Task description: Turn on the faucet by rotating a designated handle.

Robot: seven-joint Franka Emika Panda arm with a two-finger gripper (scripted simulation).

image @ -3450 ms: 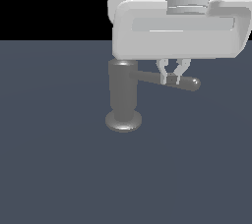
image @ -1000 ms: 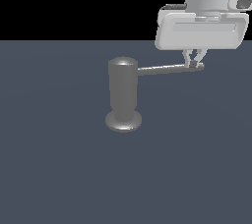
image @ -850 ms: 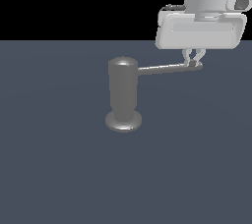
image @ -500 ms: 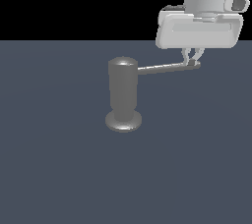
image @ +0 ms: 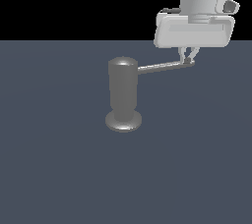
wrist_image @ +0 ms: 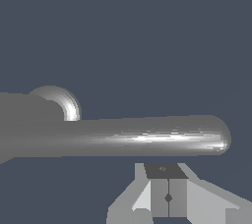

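- Grey glossy metal: the faucet [image: 122, 95], an upright cylinder on a round disc base, stands on the dark slate bench [image: 59, 169], towards the middle of the exterior view.
- Handle [image: 165, 66]: thin grey rod leaving the cylinder's top and running to the exterior view's right, its rounded end rising slightly.
- Gripper [image: 187, 60]: white, hanging directly over the rod's tip. In the wrist view its fingers [wrist_image: 167, 196] read pressed together, with the rod [wrist_image: 147, 137] lying across just ahead of them; I judge them together and bearing on the tip, not clamped around it.
- Change: against the earliest picture, the handle has swung away, its tip now higher in the exterior view, and the gripper has travelled with it. Over the last second both have kept moving, away and a little to the left.
- Meaning: I judge the rotation largely made; whether it counts as on, I cannot tell.
- Markings: no brand, label or writing readable on anything.
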